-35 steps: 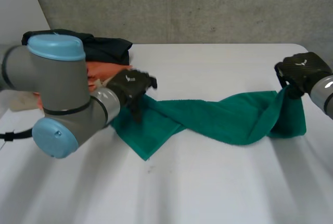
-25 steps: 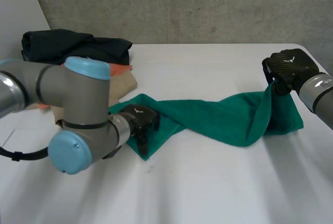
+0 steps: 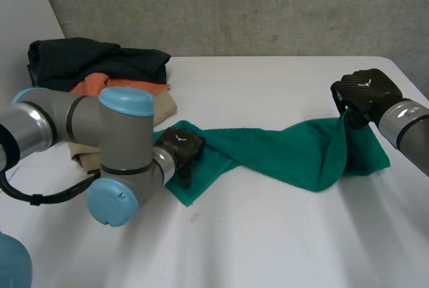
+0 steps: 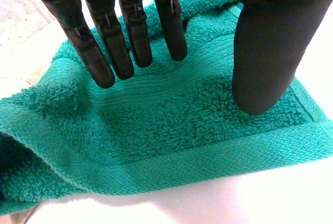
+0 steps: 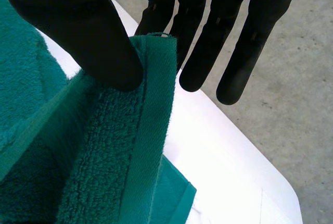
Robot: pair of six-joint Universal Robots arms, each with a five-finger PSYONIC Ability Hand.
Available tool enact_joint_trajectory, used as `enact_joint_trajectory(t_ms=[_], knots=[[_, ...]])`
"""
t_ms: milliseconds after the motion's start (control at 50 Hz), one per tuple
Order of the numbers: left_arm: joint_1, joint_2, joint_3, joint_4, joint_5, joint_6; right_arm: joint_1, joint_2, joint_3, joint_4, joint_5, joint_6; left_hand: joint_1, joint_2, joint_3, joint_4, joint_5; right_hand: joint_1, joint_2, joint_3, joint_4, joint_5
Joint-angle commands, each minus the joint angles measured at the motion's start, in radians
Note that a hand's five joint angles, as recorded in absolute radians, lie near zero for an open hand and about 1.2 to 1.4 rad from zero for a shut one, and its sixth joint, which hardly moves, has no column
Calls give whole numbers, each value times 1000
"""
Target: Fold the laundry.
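Note:
A green towel (image 3: pixel 281 154) lies twisted across the white table, its right end raised. My left hand (image 3: pixel 181 146) rests on the towel's left end near the front corner. In the left wrist view its fingers (image 4: pixel 130 41) and thumb stand straight and apart, tips on the green towel (image 4: pixel 182 140), pinching nothing. My right hand (image 3: pixel 362 90) holds the towel's right corner up off the table. In the right wrist view the thumb (image 5: pixel 78 21) presses the hem of the towel (image 5: pixel 104 146) against the fingers.
A heap of laundry sits at the back left: a black garment (image 3: pixel 100 57), an orange one (image 3: pixel 114 86) and a beige one (image 3: pixel 164 104). The table's right edge (image 3: pixel 405 70) runs close behind my right hand. A concrete wall stands behind.
My left hand has come down from above the towel onto its left end as the arm swung down. My right hand has carried its corner a little leftward.

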Motion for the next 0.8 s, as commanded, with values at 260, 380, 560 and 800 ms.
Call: enact_joint_trajectory(t_ms=[260, 380, 560, 800], knots=[[11, -14, 29, 93, -42, 63, -7, -34, 15, 12, 0, -12, 796, 797, 797, 800, 804, 248, 217, 207, 200, 225], [15, 75, -6, 55, 5, 41, -29, -81, -1, 35, -24, -15, 561, 562, 562, 564, 569, 248, 217, 207, 200, 225], [-34, 28, -31, 27, 45, 52, -27, -69, -13, 41, -36, -13, 39, 40, 39, 42, 47, 248, 217, 207, 200, 225], [-32, -51, 38, 32, -56, 109, -25, -51, -16, 41, -36, -20, 66, 67, 66, 69, 74, 248, 217, 207, 200, 225]])
